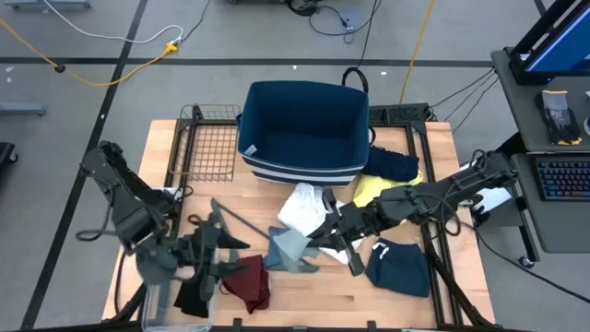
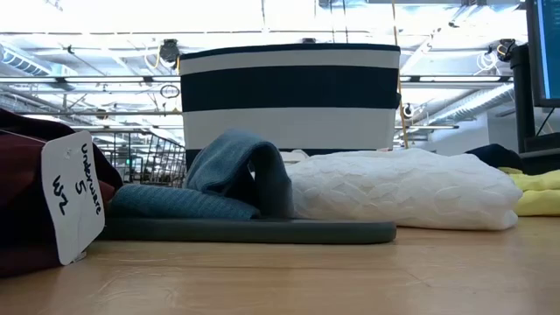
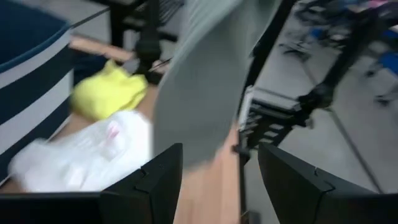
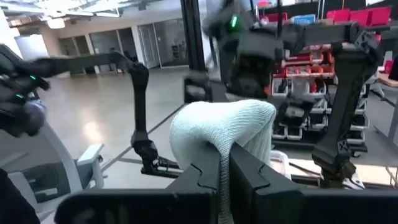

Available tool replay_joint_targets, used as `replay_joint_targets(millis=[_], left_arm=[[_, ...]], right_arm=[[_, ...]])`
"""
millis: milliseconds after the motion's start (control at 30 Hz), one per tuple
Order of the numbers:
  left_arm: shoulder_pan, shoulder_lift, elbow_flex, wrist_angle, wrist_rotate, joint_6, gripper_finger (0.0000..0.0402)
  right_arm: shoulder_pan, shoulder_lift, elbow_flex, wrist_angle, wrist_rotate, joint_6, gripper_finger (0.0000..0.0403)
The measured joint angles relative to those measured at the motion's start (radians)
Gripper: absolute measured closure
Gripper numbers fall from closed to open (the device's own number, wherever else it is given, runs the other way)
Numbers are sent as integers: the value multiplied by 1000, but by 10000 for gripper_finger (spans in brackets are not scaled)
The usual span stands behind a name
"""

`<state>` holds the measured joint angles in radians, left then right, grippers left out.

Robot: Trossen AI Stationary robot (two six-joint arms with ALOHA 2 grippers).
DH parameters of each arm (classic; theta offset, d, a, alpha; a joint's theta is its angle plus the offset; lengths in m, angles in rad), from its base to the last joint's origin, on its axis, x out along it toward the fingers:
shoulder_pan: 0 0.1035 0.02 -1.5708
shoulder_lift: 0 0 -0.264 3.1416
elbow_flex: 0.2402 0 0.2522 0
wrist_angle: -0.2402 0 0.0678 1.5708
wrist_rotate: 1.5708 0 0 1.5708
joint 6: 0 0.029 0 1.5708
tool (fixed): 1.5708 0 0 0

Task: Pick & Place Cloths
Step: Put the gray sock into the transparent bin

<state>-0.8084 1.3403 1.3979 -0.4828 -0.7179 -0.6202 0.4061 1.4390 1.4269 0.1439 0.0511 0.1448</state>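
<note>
- Right gripper [image 4: 227, 171] closed on grey-green cloth [image 4: 227, 127], fabric draped over shut fingertips; held near table centre, cloth [image 1: 290, 249] trailing toward left arm.
- Basket [image 1: 304, 129] directly behind grip point, at table's far edge; judged a short carry, right arm nearer.
- Left gripper [image 3: 221, 180] fingers apart, nothing clamped; near front-left edge beside maroon cloth [image 1: 249, 281].
- White cloth [image 1: 302, 207], yellow cloth [image 1: 369, 189], navy cloth [image 1: 401, 267] lying on table.
</note>
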Motion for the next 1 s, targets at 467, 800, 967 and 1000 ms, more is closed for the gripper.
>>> replay_joint_targets(millis=[467,800,967,1000], left_arm=[[201,65,0,244,382,221,180],[288,155,0,373,458,245,111],[320,181,0,422,458,244,86],[323,185,0,424,459,245,83]], right_arm=[[-1,33,0,11,0,0,403],[0,33,0,7,0,0,403],[-1,33,0,7,3,0,403],[0,33,0,5,4,0,403]])
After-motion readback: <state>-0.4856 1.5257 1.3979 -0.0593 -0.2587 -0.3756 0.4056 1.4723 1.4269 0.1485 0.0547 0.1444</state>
